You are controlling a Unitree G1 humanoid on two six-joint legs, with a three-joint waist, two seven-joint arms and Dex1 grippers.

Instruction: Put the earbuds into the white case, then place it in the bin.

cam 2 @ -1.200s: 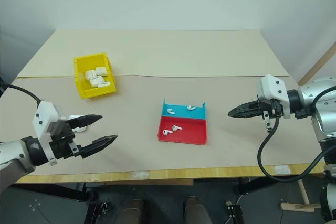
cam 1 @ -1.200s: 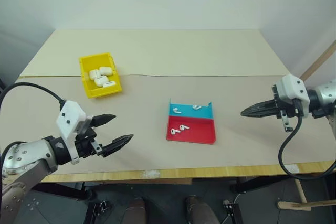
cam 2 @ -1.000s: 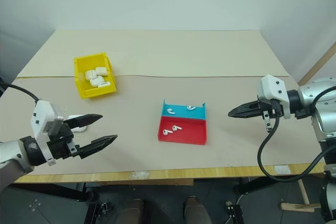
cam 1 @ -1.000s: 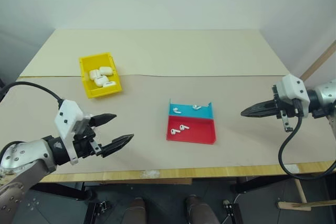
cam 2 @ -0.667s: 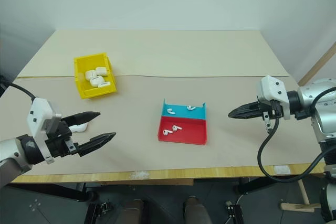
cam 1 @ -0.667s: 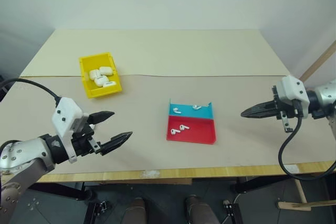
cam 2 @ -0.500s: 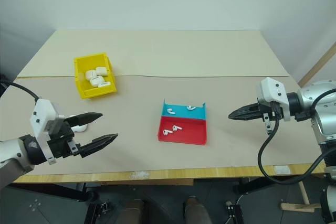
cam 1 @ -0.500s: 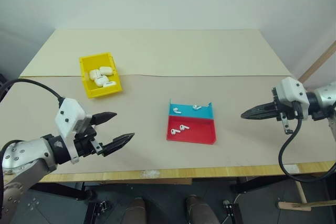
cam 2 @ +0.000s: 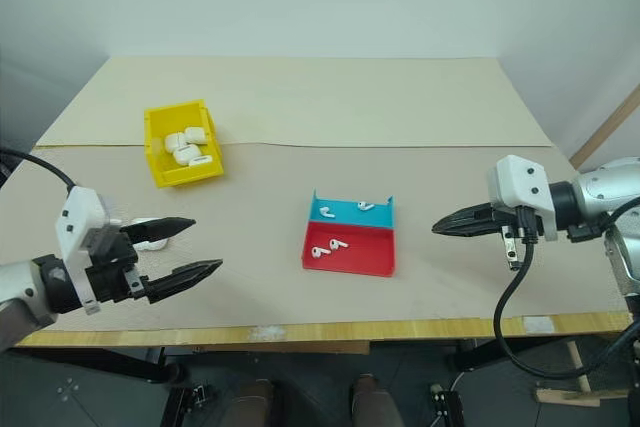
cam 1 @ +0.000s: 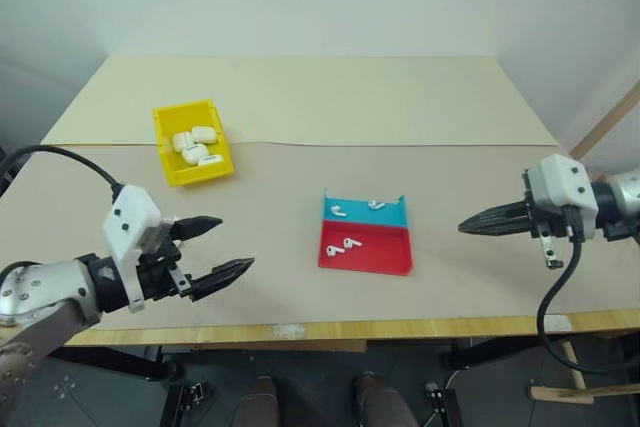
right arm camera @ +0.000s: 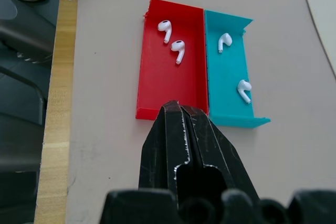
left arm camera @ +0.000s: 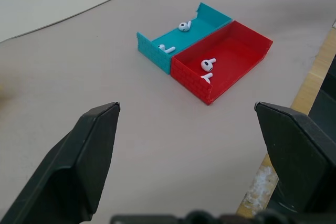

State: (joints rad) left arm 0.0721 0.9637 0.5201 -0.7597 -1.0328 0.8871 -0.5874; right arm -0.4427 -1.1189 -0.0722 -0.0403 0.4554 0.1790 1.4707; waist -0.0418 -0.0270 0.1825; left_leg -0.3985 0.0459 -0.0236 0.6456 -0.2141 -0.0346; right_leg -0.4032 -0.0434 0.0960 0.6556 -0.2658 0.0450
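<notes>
Left gripper [cam 1: 213, 246] hangs over the table [cam 1: 300, 97] near its front-left edge, fingers spread wide w/ nothing between them. A white case [cam 2: 152, 238] lies on the table just behind the upper finger as seen from the right eye view, partly hidden by it; can't tell if lid is up or down. Right gripper [cam 2: 436, 226] sits at the right side of the table, pointing left toward the tray [cam 1: 365, 253], fingers pressed together at the tips in the right wrist view, holding nothing. Tray is mid-table, teal half at the back, red half at the front. Two earbuds [right arm camera: 172, 38] lie close together in the red half, apart from the walls; two more earbuds [right arm camera: 233, 66] lie in the teal half, further apart from each other. Yellow bin [cam 1: 165, 147] stands at the back left, well apart from the tray, w/ several white cases [cam 1: 194, 144] piled inside. Both grippers well apart from tray and bin.
</notes>
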